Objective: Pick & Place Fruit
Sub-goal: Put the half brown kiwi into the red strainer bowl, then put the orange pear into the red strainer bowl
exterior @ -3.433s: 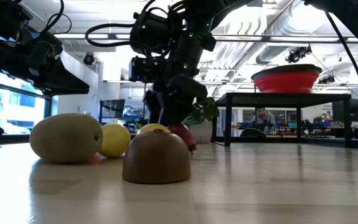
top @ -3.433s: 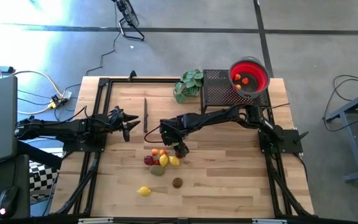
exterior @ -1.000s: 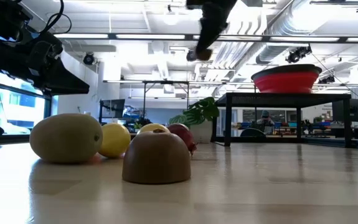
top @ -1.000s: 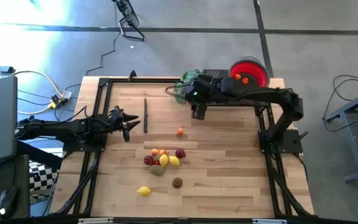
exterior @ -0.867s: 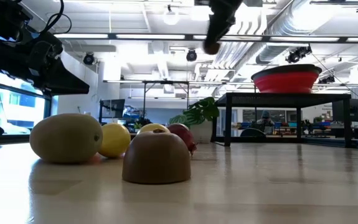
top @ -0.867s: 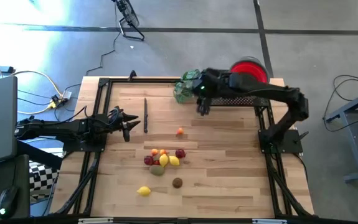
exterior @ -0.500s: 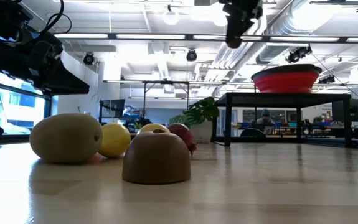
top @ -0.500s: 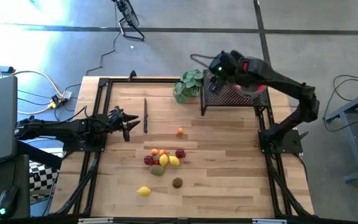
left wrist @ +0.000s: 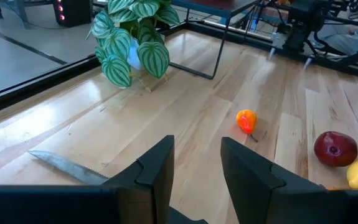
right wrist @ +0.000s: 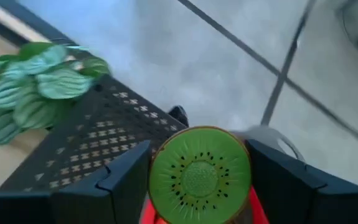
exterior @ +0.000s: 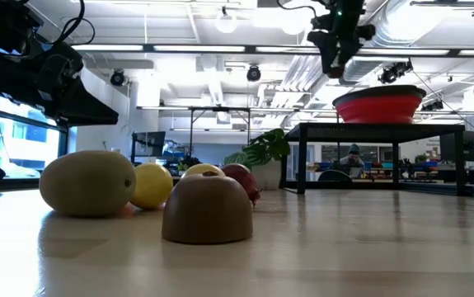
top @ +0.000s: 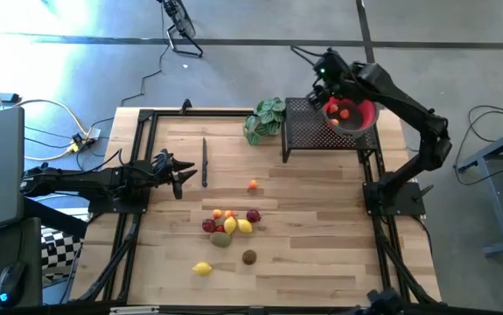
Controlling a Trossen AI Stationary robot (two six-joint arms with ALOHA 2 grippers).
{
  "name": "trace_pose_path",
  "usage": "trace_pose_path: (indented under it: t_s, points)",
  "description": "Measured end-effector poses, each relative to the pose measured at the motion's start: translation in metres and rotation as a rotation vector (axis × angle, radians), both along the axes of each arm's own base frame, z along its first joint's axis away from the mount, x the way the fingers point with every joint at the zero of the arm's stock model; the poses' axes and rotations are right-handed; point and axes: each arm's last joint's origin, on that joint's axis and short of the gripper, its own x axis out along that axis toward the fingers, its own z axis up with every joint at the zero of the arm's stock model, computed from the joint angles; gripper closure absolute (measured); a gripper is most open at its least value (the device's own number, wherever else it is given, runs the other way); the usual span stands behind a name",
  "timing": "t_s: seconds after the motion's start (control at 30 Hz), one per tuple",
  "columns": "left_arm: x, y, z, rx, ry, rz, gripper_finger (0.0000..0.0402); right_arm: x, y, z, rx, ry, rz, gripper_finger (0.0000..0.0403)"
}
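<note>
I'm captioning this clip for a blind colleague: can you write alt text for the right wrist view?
A halved kiwi, green cut face toward the camera, sits between the right gripper's dark jaws. Red from the bowl shows just below it. Beyond lie a black mesh stand, a green leafy plant and grey floor.

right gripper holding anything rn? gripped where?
Yes. The right gripper holds a kiwi half, one finger on each side of its rim, cut face toward the wrist camera, above the red bowl. The left gripper holds nothing.
</note>
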Motion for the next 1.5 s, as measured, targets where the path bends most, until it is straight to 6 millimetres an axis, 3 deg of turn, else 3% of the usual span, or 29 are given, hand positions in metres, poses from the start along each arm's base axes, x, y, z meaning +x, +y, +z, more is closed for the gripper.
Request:
trace_pose_path:
  t_s: [0.1, 0.27, 0.63, 1.0, 1.17, 1.33, 1.5]
  points:
    - [0.000, 0.000, 0.000, 0.000, 0.000, 0.000, 0.0274, -0.010, -0.005, -0.002, 0.031, -0.001, -0.077, 0.0161]
    - [0.000, 0.000, 0.000, 0.000, 0.000, 0.000, 0.0274, -0.020, -0.008, -0.005, 0.076, 0.030, -0.137, 0.0213]
    - [0.000, 0.000, 0.000, 0.000, 0.000, 0.000, 0.0274, -0.018, -0.009, -0.004, 0.060, 0.034, -0.101, 0.0311]
    - [0.000, 0.000, 0.000, 0.000, -0.001, 0.001, 0.0274, 0.012, 0.009, 0.000, 0.084, -0.077, 0.172, 0.0355]
    - [0.000, 0.000, 0.000, 0.000, 0.000, 0.001, 0.0274, 0.035, 0.028, -0.002, 0.041, -0.106, 0.316, 0.0385]
    - [0.000, 0.000, 0.000, 0.000, 0.000, 0.001, 0.0274, 0.049, 0.039, -0.021, 0.038, -0.113, 0.369, 0.0398]
    - [0.000, 0.000, 0.000, 0.000, 0.002, 0.001, 0.0274, 0.060, 0.050, -0.056, 0.082, -0.182, 0.468, 0.0398]
